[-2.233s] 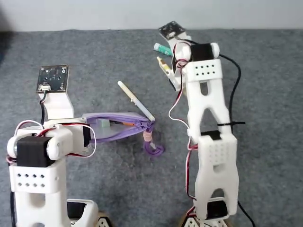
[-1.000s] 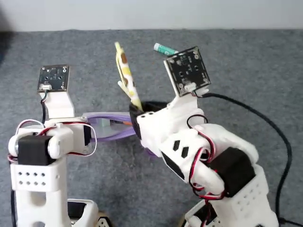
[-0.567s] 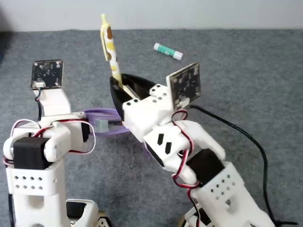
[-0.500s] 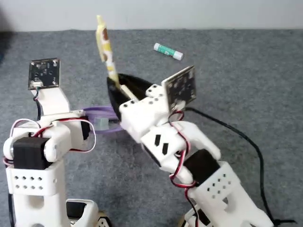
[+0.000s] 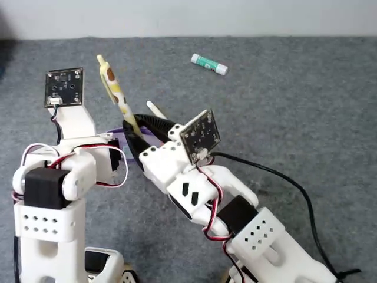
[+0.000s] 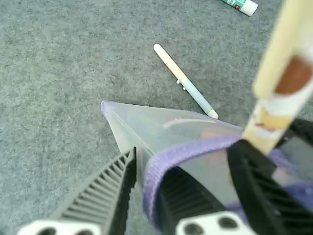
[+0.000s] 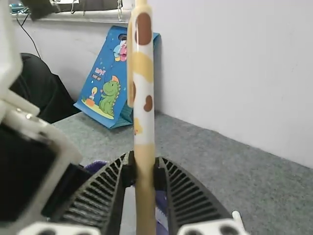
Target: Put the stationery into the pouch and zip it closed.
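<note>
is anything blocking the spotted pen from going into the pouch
Nothing visible does. The right gripper holds the spotted pen upright right at the pouch, whose purple edge the left gripper holds. The white pen lies on the table beside the pouch, off that path.

The pouch (image 6: 161, 132) hangs above the tabletop (image 5: 294, 118) in front of the left arm, one edge pinched in the left gripper (image 6: 146, 186). The right arm leans across from the right, so the right gripper (image 5: 135, 138) sits just beside the left one, over the pouch. It clamps the held pen (image 5: 115, 91), which stands nearly upright, its top tilted away and to the left. The loose pen (image 5: 154, 109) lies on the tabletop just behind the pouch, apart from it. The glue stick (image 5: 209, 63) lies well behind, off to the right.
</note>
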`<state>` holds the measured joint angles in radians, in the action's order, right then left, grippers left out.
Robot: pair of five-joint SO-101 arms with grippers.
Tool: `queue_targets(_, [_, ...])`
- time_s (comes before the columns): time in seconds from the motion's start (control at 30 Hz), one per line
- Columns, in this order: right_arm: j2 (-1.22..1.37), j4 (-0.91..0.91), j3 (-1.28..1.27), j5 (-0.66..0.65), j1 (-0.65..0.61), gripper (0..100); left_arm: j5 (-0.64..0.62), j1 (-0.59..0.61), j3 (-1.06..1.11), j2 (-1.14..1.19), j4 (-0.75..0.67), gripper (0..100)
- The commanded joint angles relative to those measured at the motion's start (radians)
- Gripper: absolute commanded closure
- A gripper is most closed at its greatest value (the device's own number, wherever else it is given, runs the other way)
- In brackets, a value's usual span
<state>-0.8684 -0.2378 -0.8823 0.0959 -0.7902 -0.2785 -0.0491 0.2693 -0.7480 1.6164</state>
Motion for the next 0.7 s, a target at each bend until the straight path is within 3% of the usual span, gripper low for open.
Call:
queue_targets(0.0, [-0.005, 0.028, -0.041, -0.049, 0.042, 98.8, -0.011, -0.005, -0.059, -0.003, -0.028, 99])
queue_targets(0.13, [-0.018, -0.022, -0.037, -0.081, 0.071, 91.2, -0.011, -0.005, -0.059, -0.003, -0.028, 99])
queue_targets(0.3, [-0.105, -0.257, 0.003, -0.051, 0.07, 79.9, -0.011, -0.005, -0.059, -0.002, -0.028, 99])
queue_targets(0.67, [-0.352, -0.501, 0.015, -0.052, 0.07, 88.9, -0.011, -0.005, -0.054, 0.0, -0.058, 99])
